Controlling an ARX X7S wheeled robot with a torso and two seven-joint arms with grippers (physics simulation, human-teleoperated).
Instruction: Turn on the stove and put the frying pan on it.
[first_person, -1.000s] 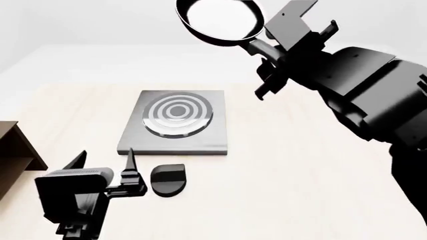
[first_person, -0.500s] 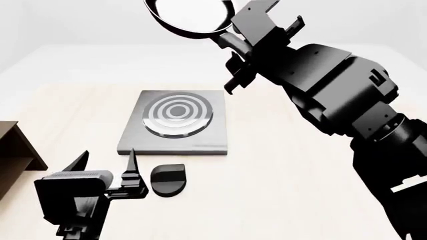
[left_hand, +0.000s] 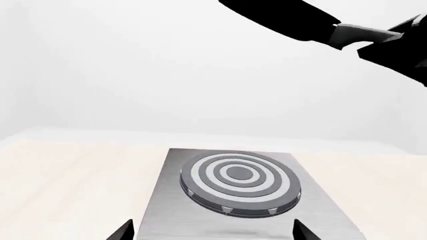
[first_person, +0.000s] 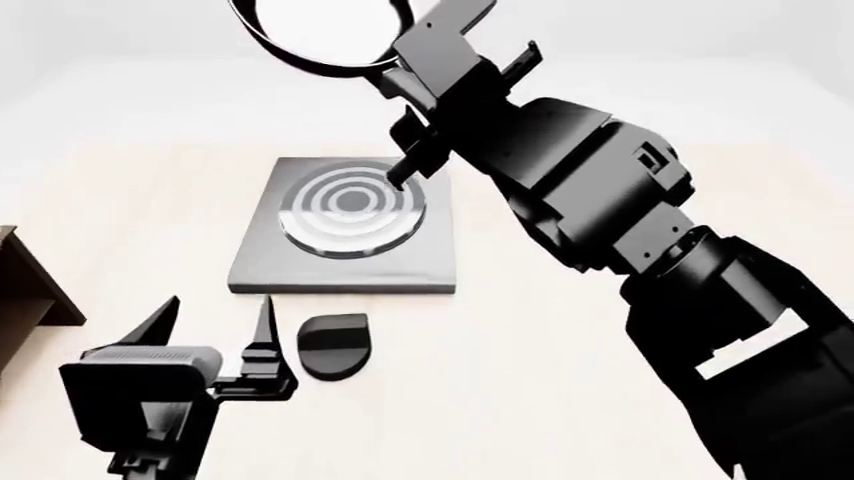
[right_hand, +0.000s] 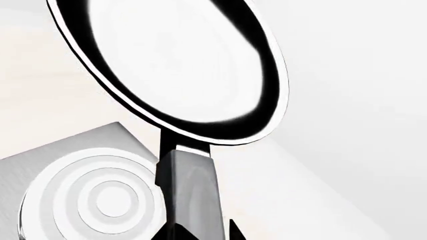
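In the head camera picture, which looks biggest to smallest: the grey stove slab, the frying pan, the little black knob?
1. Stove
2. Frying pan, though its top is cut off and it is held up nearer the camera, so unsure
3. Knob, clearly smallest

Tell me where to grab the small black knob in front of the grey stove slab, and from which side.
Grip the small black round knob across its curved rim, coming straight down from above. It lies flat and low on the table, free all round, beside the open left gripper.

Grey stove (first_person: 344, 262) with pale ringed burner (first_person: 351, 205); black, white-gleaming frying pan (right_hand: 180, 65).
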